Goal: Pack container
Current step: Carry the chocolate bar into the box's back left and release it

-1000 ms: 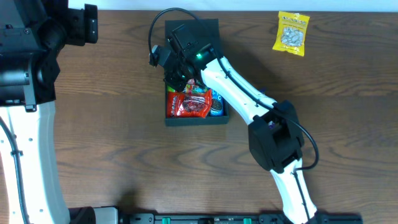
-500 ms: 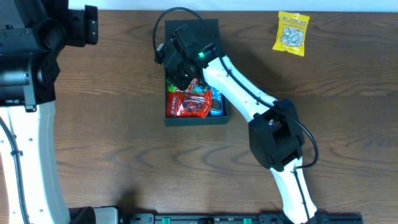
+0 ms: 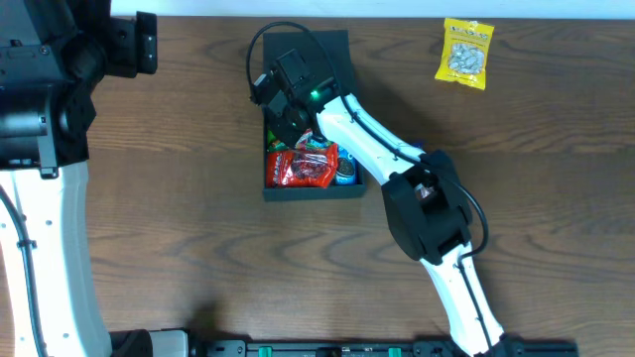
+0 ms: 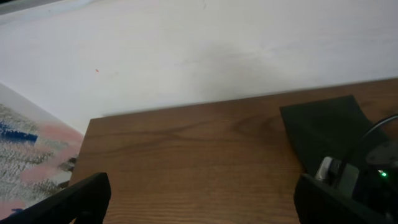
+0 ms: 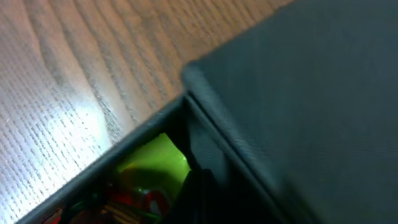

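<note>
The dark charcoal container (image 3: 313, 194) sits at the table's middle back, its flap lid (image 3: 334, 52) open and lying flat behind it. Inside are a red snack packet (image 3: 303, 167), a blue one (image 3: 346, 164) and a green one (image 5: 155, 162). My right gripper (image 3: 281, 117) hangs over the box's back left corner at the lid's hinge. In the right wrist view one dark finger (image 5: 202, 196) sits just inside the box wall (image 5: 124, 146), beside the lid (image 5: 311, 93); its grip is hidden. My left gripper (image 4: 199, 199) is open and empty at the far left; the lid (image 4: 323, 127) shows to its right.
A yellow snack packet (image 3: 465, 53) lies at the back right of the wooden table. The right arm (image 3: 427, 198) stretches from the front edge across the box's right side. The left arm's white base (image 3: 50, 228) stands along the left edge.
My right gripper has stayed about where it was, at the box's back left near the lid's hinge. The left arm and the packets have not moved.
</note>
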`<state>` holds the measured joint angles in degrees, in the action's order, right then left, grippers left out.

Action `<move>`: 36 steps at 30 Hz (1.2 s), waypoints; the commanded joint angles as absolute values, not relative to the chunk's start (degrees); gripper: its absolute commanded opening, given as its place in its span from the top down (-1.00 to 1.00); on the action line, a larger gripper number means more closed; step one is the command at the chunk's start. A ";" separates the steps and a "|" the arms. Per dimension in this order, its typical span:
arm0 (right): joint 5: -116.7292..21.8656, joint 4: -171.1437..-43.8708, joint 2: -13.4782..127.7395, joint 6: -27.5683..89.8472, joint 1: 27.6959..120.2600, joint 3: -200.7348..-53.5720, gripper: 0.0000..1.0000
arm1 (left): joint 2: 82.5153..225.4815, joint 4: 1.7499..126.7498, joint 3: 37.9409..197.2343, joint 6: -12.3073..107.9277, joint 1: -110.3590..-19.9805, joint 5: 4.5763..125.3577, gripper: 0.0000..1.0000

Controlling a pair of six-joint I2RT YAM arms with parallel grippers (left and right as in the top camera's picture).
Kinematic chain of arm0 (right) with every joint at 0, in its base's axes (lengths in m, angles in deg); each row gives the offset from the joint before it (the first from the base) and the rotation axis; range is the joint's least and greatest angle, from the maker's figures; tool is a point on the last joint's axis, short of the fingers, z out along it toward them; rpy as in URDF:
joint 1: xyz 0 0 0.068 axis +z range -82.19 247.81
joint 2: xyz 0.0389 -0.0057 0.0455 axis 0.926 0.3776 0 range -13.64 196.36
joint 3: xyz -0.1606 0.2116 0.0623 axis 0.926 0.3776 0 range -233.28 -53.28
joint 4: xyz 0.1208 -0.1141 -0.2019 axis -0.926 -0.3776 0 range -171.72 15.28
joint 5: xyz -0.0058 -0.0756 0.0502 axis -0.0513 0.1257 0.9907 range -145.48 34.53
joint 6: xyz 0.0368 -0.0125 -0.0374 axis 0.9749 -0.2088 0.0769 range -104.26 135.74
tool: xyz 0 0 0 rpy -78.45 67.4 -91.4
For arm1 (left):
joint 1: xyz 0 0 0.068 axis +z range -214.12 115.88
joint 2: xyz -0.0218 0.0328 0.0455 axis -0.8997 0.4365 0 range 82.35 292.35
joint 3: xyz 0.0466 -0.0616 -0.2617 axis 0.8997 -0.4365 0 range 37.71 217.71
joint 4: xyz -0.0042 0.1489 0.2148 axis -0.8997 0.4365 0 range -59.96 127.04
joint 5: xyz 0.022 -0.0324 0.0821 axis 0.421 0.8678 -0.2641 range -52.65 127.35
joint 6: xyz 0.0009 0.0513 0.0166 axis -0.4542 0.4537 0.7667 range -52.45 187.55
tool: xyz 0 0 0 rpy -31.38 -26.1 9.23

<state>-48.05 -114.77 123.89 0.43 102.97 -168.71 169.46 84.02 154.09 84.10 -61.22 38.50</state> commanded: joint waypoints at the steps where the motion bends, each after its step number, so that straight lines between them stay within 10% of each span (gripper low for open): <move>1: -49.02 -115.69 117.49 3.49 101.94 -170.51 0.97 | 169.33 84.22 155.64 84.23 -61.03 38.89 -0.90; 14: -33.59 -134.10 118.25 -4.71 102.84 -170.18 0.97 | 169.33 84.13 155.64 84.26 -61.03 38.91 -0.90; 36: -42.81 -117.64 127.11 8.50 103.56 -169.79 0.97 | 169.33 84.61 155.64 84.26 -61.03 38.91 -0.90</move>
